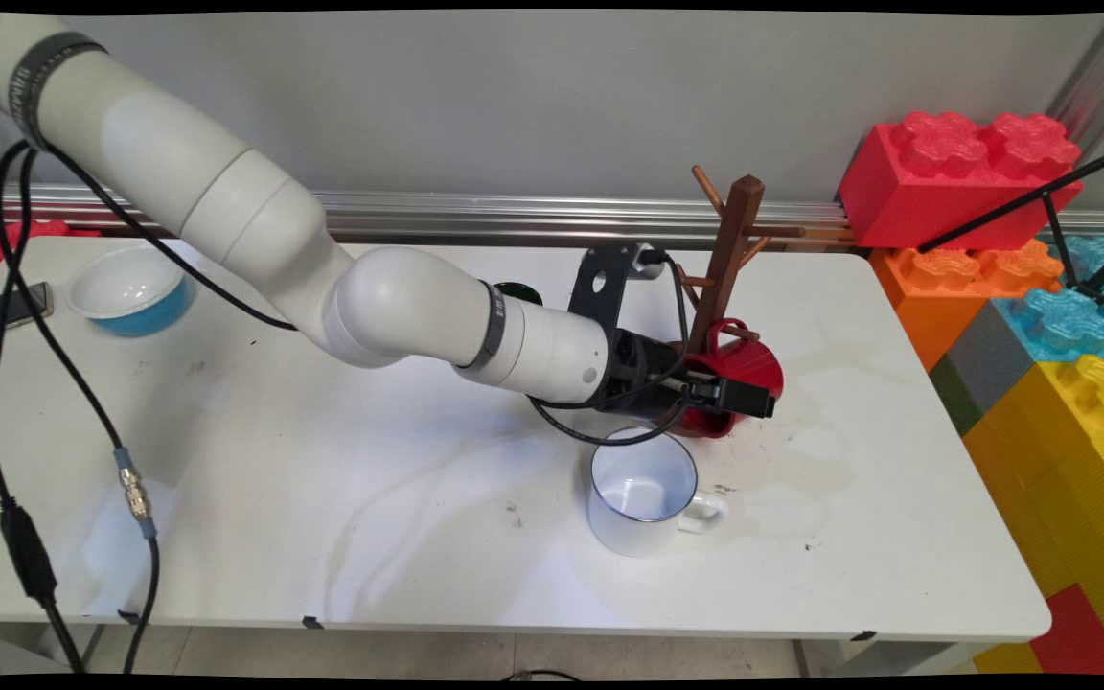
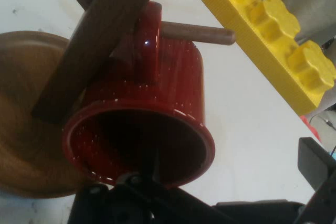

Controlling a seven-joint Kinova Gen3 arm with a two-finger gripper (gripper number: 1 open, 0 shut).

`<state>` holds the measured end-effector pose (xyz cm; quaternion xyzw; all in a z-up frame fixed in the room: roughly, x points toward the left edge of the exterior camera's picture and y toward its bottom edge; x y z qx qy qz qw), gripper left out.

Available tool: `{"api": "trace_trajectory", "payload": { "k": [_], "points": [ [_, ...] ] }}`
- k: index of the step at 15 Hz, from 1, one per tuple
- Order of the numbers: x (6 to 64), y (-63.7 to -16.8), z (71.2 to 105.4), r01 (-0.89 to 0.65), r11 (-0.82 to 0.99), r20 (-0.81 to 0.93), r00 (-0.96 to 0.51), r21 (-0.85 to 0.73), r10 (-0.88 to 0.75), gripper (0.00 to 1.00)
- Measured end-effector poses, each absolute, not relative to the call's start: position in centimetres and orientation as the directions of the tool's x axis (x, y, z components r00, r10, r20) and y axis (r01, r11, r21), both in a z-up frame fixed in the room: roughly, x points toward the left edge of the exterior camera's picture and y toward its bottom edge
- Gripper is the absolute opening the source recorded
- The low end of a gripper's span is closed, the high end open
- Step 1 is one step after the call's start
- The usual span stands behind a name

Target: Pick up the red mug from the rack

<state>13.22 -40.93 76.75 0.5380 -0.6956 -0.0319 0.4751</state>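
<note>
A red enamel mug (image 1: 739, 369) hangs by its handle on a low peg (image 2: 199, 32) of the wooden mug tree (image 1: 729, 249), tilted with its mouth toward the hand camera. My gripper (image 1: 739, 398) is at the mug's rim and stands open. In the hand view, one finger reaches into the mouth of the red mug (image 2: 142, 129). The other finger (image 2: 315, 163) stays well outside the mug's wall, with a clear gap to it. The tree's round base (image 2: 26, 145) lies beside the mug.
A white mug (image 1: 643, 489) stands upright just in front of the gripper, handle to the right. A blue bowl (image 1: 130, 287) and a phone (image 1: 11, 309) lie at the far left. Big toy bricks (image 1: 964, 182) are stacked past the table's right edge.
</note>
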Motion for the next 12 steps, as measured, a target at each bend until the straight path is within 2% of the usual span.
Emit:
{"api": "trace_trajectory", "payload": {
  "k": [12],
  "points": [
    [11.8, -42.7, 75.8, -0.691, 0.399, 0.624, 0.095, 0.603, -0.776, 1.00]
  ]
}}
